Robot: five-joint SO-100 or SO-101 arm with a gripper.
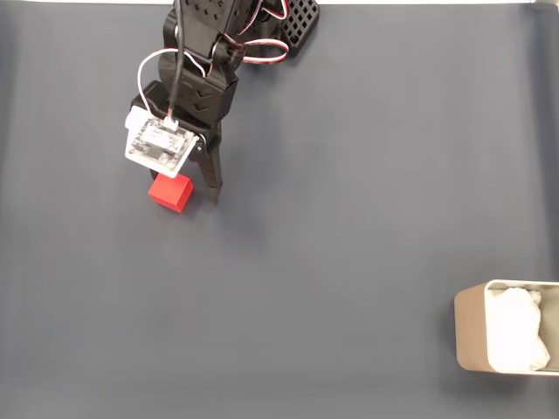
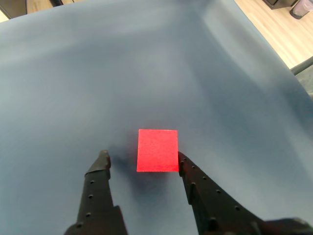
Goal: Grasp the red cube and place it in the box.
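The red cube (image 1: pixel 170 192) lies on the dark grey mat at the upper left of the fixed view. My gripper (image 1: pixel 186 194) reaches down over it, open, with one black finger (image 1: pixel 212 179) showing just right of the cube and the other hidden under the wrist's white board. In the wrist view the red cube (image 2: pixel 157 150) sits between the tips of my open gripper (image 2: pixel 142 159), close against the right finger (image 2: pixel 188 171) and with a gap to the left finger (image 2: pixel 100 169). The beige box (image 1: pixel 467 336), white padding inside, stands at the lower right edge.
The dark grey mat (image 1: pixel 349 218) stretches flat between cube and box. The arm's black base (image 1: pixel 297 22) is at the top edge. A wooden floor (image 2: pixel 279 29) shows beyond the mat's edge in the wrist view.
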